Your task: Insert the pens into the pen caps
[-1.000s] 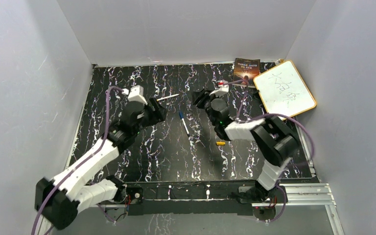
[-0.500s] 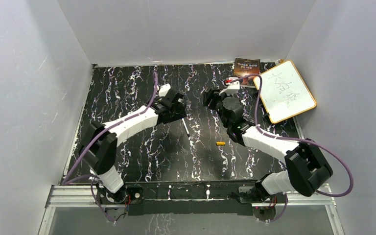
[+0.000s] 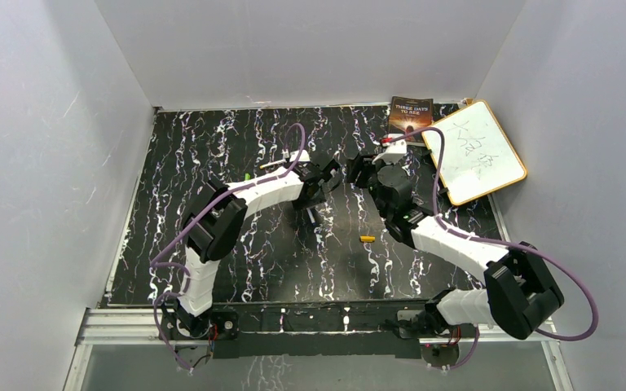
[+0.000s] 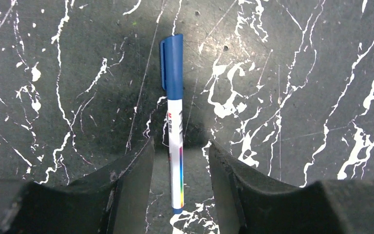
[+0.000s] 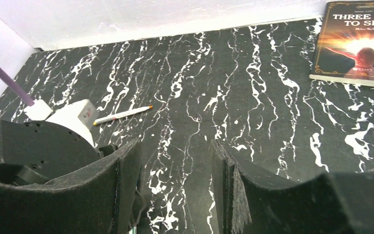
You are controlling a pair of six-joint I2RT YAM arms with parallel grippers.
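Two tools, both open and holding nothing. The left tool [image 4: 177, 146] straddles a white stick pen with a blue cap [image 4: 174, 122] lying flat on the black marbled bench [image 4: 297, 97], a gap showing at each finger. The right tool [image 5: 175, 151] hangs above the bench, fingers parted. A white pen with an orange tip [image 5: 121, 114] lies beyond it. A short orange-yellow cap [image 3: 367, 239] lies apart, nearer the arm bases.

Soft, even light from above; pale walls [image 3: 310, 49] bright, black marbled counter [image 3: 277, 261] matte; in the left wrist view a dim shadow pools around the sharp blue-capped pen [image 4: 174, 122]; fingers [image 5: 121, 190] of the right pincer [image 5: 175, 146] slightly blurred near the lens.
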